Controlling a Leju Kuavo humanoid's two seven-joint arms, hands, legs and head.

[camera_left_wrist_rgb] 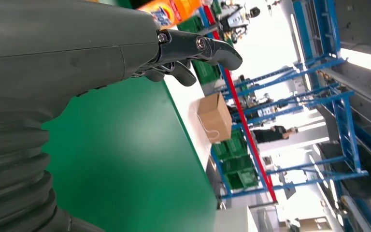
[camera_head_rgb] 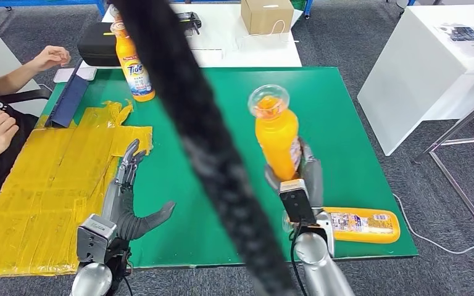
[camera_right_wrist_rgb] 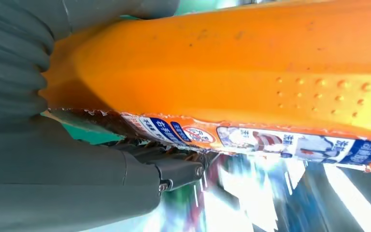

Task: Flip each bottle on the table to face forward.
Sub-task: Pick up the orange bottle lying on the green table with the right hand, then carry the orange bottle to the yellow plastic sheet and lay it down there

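Observation:
My right hand [camera_head_rgb: 305,176] grips an orange bottle [camera_head_rgb: 276,139] with a clear cap, held upright above the green table [camera_head_rgb: 333,111]. Up close in the right wrist view, that orange bottle [camera_right_wrist_rgb: 232,63] shows its printed label along one side, with my right hand [camera_right_wrist_rgb: 67,174] wrapped around it. A second orange bottle [camera_head_rgb: 361,224] lies on its side near the table's front right edge. A third Tide bottle [camera_head_rgb: 133,61] stands upright at the back left. My left hand [camera_head_rgb: 126,197] hovers over the table's left part, fingers spread, holding nothing; in the left wrist view my left hand [camera_left_wrist_rgb: 125,53] is over green.
Yellow tape patches [camera_head_rgb: 49,179] cover the table's left side. A person's arms [camera_head_rgb: 0,123] rest at the left edge, next to a blue folder [camera_head_rgb: 68,102]. A black cable [camera_head_rgb: 203,142] hangs across the head view. A cardboard box [camera_head_rgb: 266,15] and a black case [camera_head_rgb: 99,43] sit on the white table behind.

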